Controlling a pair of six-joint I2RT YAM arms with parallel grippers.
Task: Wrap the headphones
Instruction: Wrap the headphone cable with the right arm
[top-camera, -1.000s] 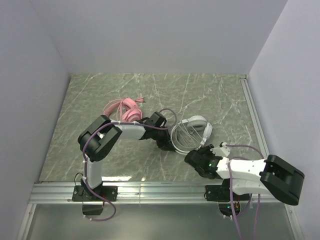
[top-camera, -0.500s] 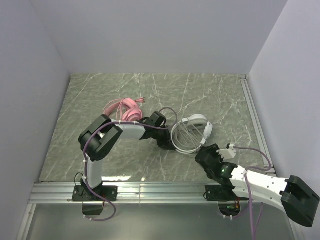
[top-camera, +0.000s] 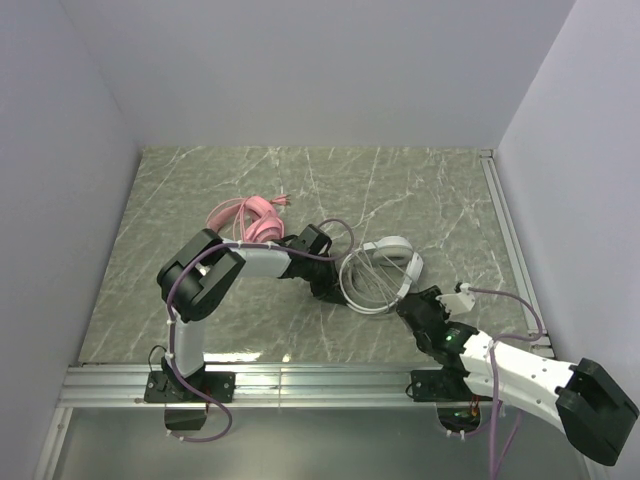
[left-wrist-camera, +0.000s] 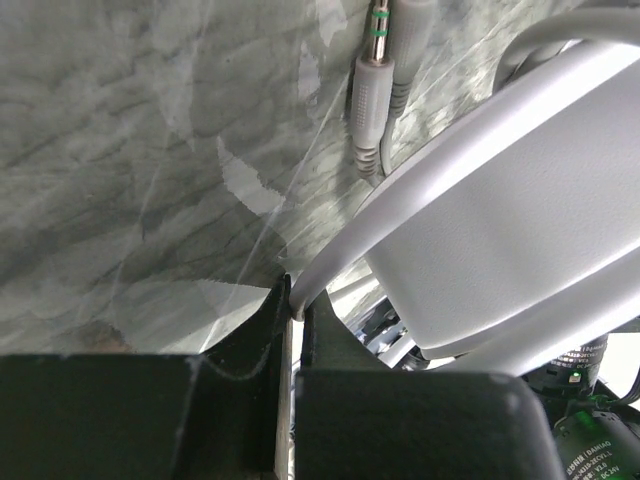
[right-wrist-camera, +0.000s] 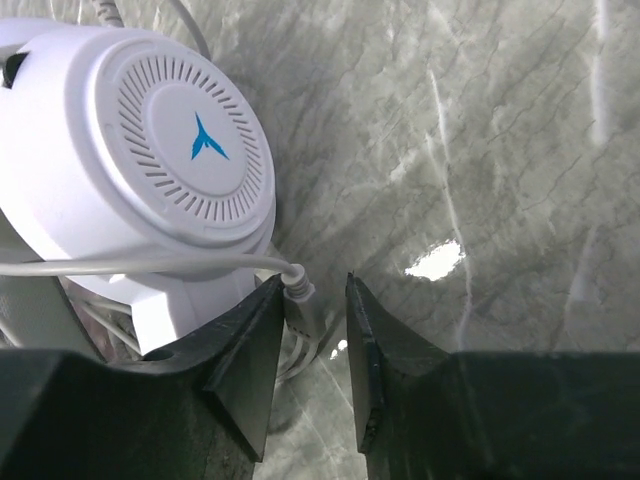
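The white headphones (top-camera: 388, 262) lie mid-table with their cable looped in front. The pink headphones (top-camera: 250, 216) lie behind and to the left, untouched. My left gripper (top-camera: 328, 286) is at the white set's left side. In the left wrist view the left gripper (left-wrist-camera: 297, 298) is shut on a thin white cable (left-wrist-camera: 335, 250) that curves round the earcup (left-wrist-camera: 500, 230). A jack plug (left-wrist-camera: 368, 108) lies on the table beyond. My right gripper (top-camera: 416, 306) is at the set's near right. In the right wrist view the right gripper (right-wrist-camera: 312, 283) is open around the cable's plug (right-wrist-camera: 303, 300), beside the earcup (right-wrist-camera: 190, 150).
The marble tabletop (top-camera: 200, 190) is walled on the left, back and right. A metal rail (top-camera: 300, 375) runs along the near edge, with both arm bases on it. The pink set's cable (top-camera: 225, 212) is bundled beside it.
The right arm has swung its elbow out to the lower right and its gripper has shifted toward the white set's near right. The white cable loops moved slightly left. The left arm stayed put.
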